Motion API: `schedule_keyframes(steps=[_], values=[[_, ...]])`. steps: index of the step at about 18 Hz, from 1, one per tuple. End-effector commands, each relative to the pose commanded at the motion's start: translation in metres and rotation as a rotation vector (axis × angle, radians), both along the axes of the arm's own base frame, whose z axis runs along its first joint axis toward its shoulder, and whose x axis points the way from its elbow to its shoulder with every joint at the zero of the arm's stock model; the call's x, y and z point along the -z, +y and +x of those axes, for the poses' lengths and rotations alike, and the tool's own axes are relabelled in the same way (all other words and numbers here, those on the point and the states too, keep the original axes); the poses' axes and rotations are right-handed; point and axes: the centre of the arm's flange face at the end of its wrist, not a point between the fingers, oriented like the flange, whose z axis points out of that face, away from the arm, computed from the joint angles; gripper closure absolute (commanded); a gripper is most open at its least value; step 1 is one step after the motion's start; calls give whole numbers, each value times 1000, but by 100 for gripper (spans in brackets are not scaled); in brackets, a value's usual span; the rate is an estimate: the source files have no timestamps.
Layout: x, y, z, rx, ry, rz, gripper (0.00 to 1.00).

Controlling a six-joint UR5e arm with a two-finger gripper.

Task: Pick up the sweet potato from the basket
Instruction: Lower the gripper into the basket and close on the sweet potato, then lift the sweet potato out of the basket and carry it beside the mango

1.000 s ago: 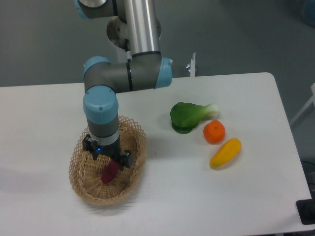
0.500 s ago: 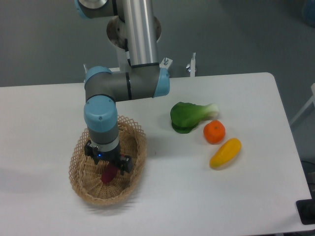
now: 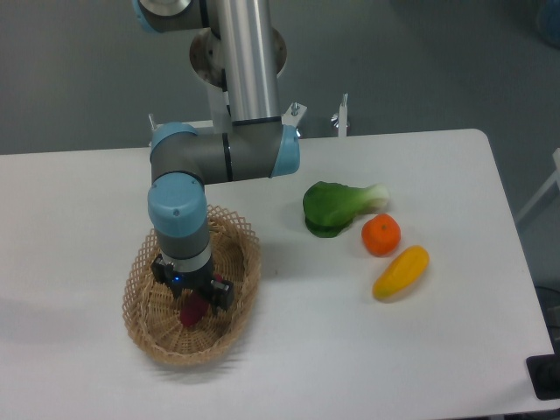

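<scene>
The magenta sweet potato [image 3: 190, 314] lies inside the oval wicker basket [image 3: 144, 324] at the table's front left. Only its lower end shows below the gripper body. My gripper [image 3: 192, 302] points straight down into the basket, right over the sweet potato. Its fingers are visible on either side of the tuber, and they are open.
A green bok choy [image 3: 337, 207], a round orange [image 3: 381, 234] and a yellow-orange elongated fruit [image 3: 401, 271] lie on the white table to the right. The arm's upright column [image 3: 249, 61] rises behind the basket.
The gripper has sunk lower into the basket over the sweet potato, and now covers more of it than a second ago.
</scene>
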Motion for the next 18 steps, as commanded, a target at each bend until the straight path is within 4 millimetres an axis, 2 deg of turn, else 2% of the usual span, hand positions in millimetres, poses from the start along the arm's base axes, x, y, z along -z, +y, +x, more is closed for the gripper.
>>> schedule_keyframes(steps=[2,5,6,9,13,15,18], values=[[-1,0,0,0,1,1,46],[-5,0,0,1,5,6,55],[-6,-1,0,1,9,5,61],[-10,-1,0,1,14,11,68],[-18,-1,-1,2,21,21,70],[-30,-3,-2,41,37,35,71],[-52,-11,-15,66,62,53,71]])
